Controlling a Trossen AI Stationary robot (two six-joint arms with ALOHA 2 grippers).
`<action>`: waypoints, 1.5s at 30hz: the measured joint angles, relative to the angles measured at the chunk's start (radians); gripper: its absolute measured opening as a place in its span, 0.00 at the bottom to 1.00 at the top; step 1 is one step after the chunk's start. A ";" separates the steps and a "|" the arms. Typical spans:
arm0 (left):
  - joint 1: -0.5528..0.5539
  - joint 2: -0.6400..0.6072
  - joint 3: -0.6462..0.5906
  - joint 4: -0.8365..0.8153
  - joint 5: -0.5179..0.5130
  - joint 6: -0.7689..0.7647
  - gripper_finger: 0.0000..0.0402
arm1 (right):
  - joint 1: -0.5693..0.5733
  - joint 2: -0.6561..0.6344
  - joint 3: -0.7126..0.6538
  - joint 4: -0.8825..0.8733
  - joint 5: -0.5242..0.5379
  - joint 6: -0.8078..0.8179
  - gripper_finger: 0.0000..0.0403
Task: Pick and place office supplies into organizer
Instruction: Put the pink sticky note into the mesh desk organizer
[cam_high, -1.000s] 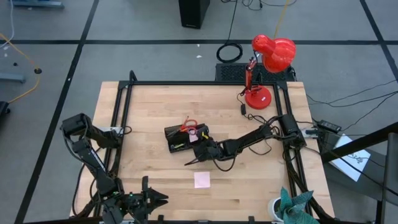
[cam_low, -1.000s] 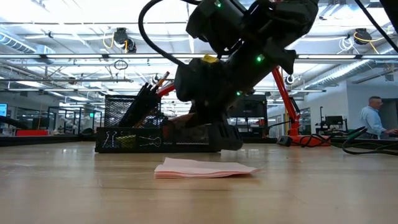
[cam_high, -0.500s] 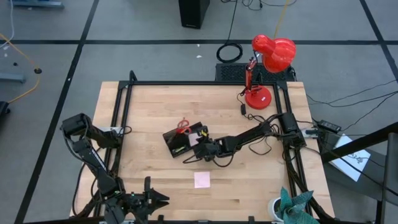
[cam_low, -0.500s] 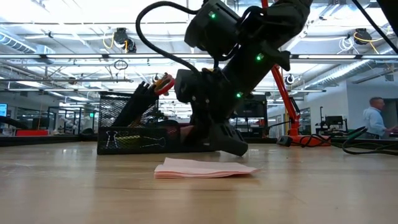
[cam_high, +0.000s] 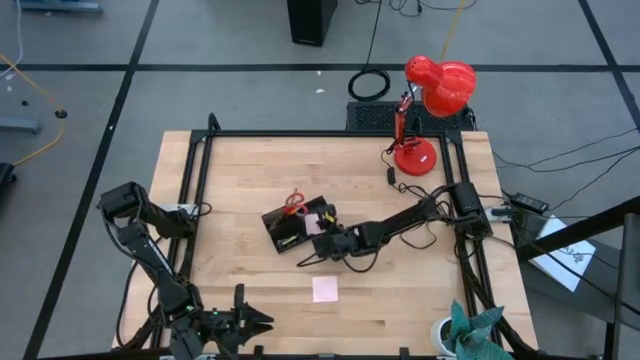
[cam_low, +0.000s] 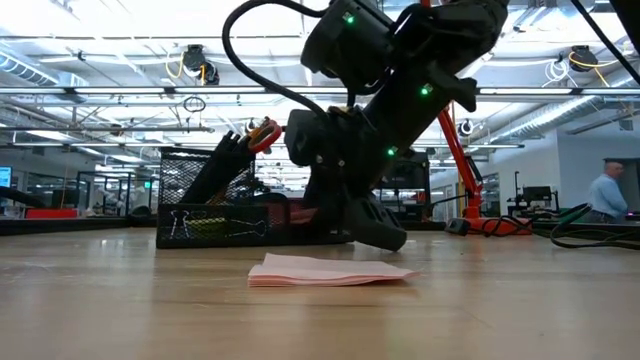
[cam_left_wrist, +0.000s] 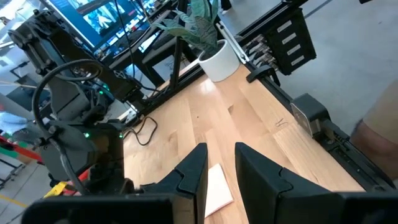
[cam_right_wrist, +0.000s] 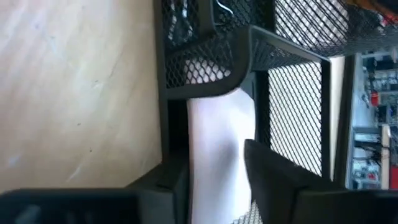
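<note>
the right gripper (cam_high: 322, 238) sits at frame centre in the high view, against the black mesh organizer (cam_high: 290, 224), its fingers (cam_right_wrist: 273, 180) spread either side of a pale pink sheet (cam_right_wrist: 217, 143) standing in a compartment. red-handled scissors (cam_high: 295, 202) poke from the organizer's upper edge. a pink note pad (cam_high: 324, 289) lies below on the table (cam_high: 250, 170). the left gripper (cam_high: 245, 322) waits at lower left, fingers slightly parted.

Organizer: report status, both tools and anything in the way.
Right tool open at organizer, pink pad between its fingers inside a mesh compartment. Left tool open, parked at table's near-left edge. Second pink pad loose on table. Nothing in the way.
</note>
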 joint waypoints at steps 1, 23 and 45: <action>0.000 0.000 0.000 -0.002 0.000 -0.002 0.22 | 0.003 -0.005 -0.001 -0.001 0.013 0.006 0.35; 0.000 0.000 0.000 -0.023 0.000 -0.024 0.22 | 0.086 -0.239 -0.002 -0.097 0.217 0.052 0.37; -0.001 0.000 0.000 -0.046 0.026 -0.046 0.22 | -0.467 -0.322 -0.001 -0.039 -0.692 0.373 0.00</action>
